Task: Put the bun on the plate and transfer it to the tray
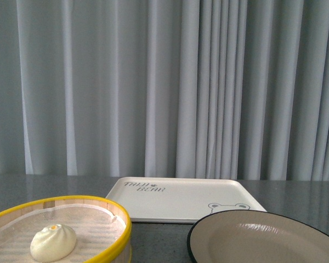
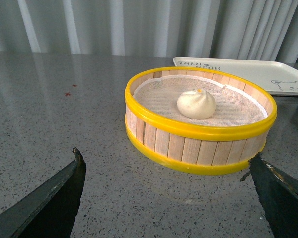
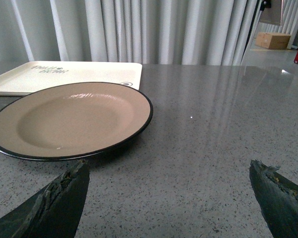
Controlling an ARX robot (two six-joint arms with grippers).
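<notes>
Cream-white bun point(image 2: 196, 104) sits in the steamer basket point(image 2: 188, 148) — ahead of the left claw point(image 2: 166, 155), spread wide, empty.

Soft, diffuse, even light is filling all three views, and no hard-edged shadows are forming. In the front view, the curtain point(image 1: 164, 82) is rendering cool grey-white with mild shading in its folds, and detail is appearing slightly soft. In the left wrist view, the steamer basket point(image 2: 198, 144) is casting a faint shadow on the table point(image 2: 64, 114), which is reflecting pale streaks. In the right wrist view, the plate point(image 3: 69, 119) is carrying small glare patches. The fingers point(image 2: 49, 198) of the left gripper point(image 2: 164, 157) and of the right gripper point(image 3: 168, 162) are appearing dark and blurred.
</notes>
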